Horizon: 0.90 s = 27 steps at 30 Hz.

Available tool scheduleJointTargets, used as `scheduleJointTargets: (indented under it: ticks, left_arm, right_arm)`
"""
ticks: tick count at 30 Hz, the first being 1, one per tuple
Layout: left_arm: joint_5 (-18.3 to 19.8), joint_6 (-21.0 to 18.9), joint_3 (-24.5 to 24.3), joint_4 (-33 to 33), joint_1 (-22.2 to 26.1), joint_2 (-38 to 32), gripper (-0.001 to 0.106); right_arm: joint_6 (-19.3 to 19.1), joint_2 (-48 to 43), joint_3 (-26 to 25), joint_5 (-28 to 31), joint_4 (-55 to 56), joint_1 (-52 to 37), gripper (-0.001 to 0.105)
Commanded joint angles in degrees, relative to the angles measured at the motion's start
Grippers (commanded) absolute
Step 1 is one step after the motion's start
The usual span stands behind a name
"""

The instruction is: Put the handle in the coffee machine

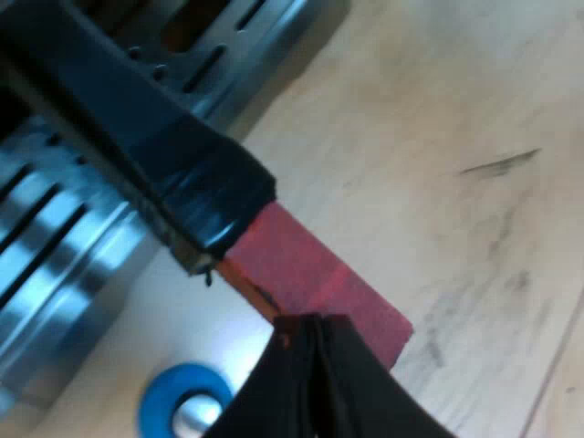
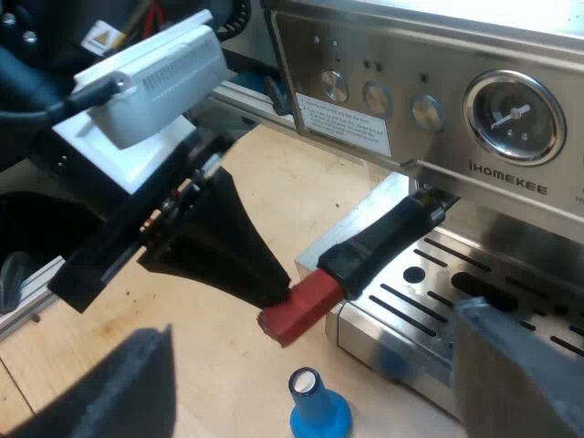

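Observation:
The holder's dark handle (image 2: pixel 388 239) runs out from under the espresso machine's (image 2: pixel 429 55) front, over the drip tray, and its red end (image 2: pixel 301 308) sticks out past the tray's corner. My left gripper (image 2: pixel 274 287) is shut on nothing, its black fingertips against the side of that red end (image 1: pixel 310 278). The dark part of the handle (image 1: pixel 155 155) stretches away over the slotted tray. My right gripper (image 2: pixel 315 351) hangs back from the machine, open, with its fingers (image 2: pixel 100 392) spread wide and nothing between them.
A blue tamper (image 2: pixel 319 406) stands on the wooden table (image 2: pixel 210 365) just below the red end, also near my left fingers (image 1: pixel 182 406). The slotted steel drip tray (image 2: pixel 474 301) juts out under the handle. A pressure gauge (image 2: pixel 514 117) and buttons sit on the machine's front.

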Motion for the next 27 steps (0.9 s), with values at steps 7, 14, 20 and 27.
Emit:
scheduleJointTargets:
  ticks: [7, 14, 20, 27]
  left_arm:
    - [11.4, 1.0, 0.4, -3.8, -1.6, 2.6, 0.000]
    - [15.6, 1.1, 0.4, -8.4, -1.6, 2.6, 0.000]
    - [19.5, 1.1, 0.4, -10.2, -1.6, 2.6, 0.000]
    - [20.0, 1.1, 0.4, -10.1, -1.4, 2.4, 0.000]
  right_arm:
    - [-0.2, -0.4, -0.5, -0.5, -0.3, -0.3, 0.069]
    - [-0.2, -0.4, -0.5, -0.3, -0.3, -0.3, 0.069]
    - [-0.2, -0.4, -0.5, -0.2, -0.3, -0.3, 0.069]
    - [-0.2, -0.4, -0.5, -0.2, -0.3, -0.3, 0.069]
